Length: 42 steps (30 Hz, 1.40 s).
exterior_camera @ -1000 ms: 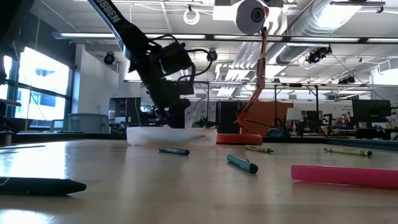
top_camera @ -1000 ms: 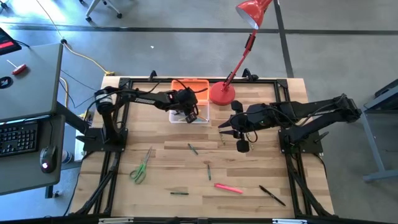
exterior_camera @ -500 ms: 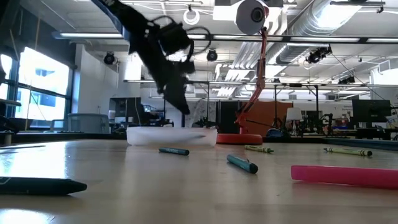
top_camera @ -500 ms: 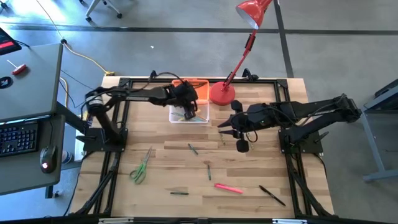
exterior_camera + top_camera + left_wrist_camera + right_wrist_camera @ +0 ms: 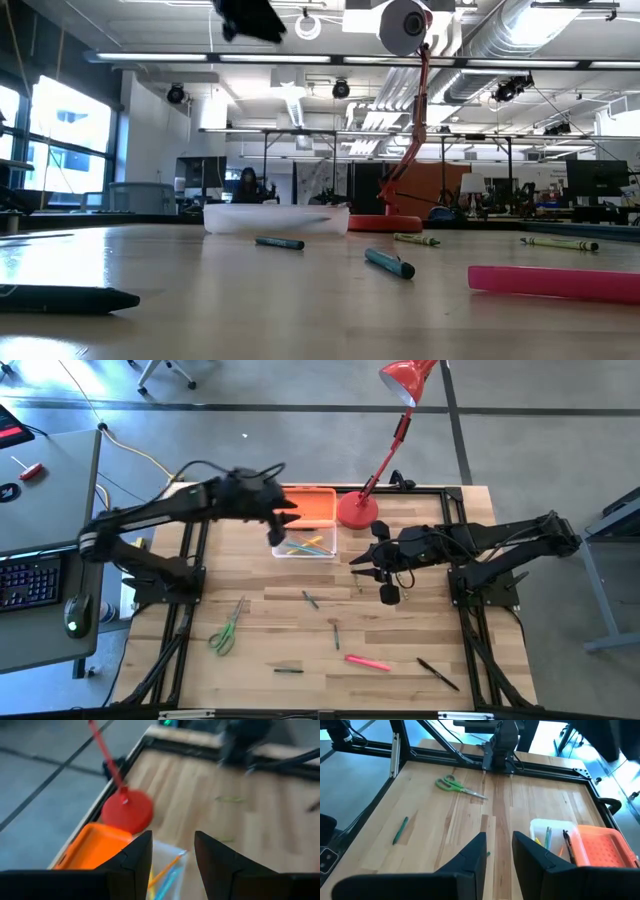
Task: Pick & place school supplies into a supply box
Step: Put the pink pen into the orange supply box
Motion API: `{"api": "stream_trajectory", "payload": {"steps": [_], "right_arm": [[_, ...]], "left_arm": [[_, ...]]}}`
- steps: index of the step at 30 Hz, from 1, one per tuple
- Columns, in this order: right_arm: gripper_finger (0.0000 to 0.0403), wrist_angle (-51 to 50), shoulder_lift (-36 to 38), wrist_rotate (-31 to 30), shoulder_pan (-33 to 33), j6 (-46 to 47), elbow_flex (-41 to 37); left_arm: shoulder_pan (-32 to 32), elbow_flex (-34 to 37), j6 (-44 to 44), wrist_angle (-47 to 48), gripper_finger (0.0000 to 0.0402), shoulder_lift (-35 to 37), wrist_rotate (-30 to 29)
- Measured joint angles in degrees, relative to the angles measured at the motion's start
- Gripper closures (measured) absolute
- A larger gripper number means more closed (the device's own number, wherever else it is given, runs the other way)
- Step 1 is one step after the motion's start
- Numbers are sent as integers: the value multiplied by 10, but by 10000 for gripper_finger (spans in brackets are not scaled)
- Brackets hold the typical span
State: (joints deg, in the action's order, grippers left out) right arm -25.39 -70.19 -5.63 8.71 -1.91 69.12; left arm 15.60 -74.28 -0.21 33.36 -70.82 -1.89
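Both jaws (image 5: pixel 172 862) (image 5: pixel 497 852) part-open, empty; box (image 5: pixel 305 530) holds several pens, while scissors (image 5: pixel 226 630) and seven supplies remain on worktop (image 5: pixel 260 610).

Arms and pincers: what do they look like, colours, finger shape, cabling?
Both arms are dark, near-black jointed links on black frame mounts. The left pincer ends in two flat, wedge-shaped black fingers with angular tips; the right pincer has the same matte black pair. A thin black cable loops above the left arm near its wrist. No legible markings show on either arm now.
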Motion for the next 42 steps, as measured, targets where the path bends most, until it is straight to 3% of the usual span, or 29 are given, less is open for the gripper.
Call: {"api": "stream_trajectory", "payload": {"steps": [8,13,22,25,28,31,37,42], "right_arm": [[329,0,0,0,0,0,0],[329,2,0,-1,-1,-11,0],[329,170,-3,31,0,33,0],[329,137,-2,26,7,109,0],[329,73,-2,20,44,116,0],[329,33,-3,-31,109,153,0],[329,-73,-19,-260,251,321,0],[329,-129,-65,-264,322,454,0]], "left_arm": [[-106,0,-33,30,224,99,-2],[-169,1,-55,68,224,118,-3],[-254,9,-105,73,224,110,-86],[-273,9,-106,76,224,107,-106],[-290,9,-114,75,224,108,-120],[-302,9,-140,77,224,108,-131],[-328,9,-155,106,224,108,-150],[-347,9,-168,119,224,108,-193]]}}
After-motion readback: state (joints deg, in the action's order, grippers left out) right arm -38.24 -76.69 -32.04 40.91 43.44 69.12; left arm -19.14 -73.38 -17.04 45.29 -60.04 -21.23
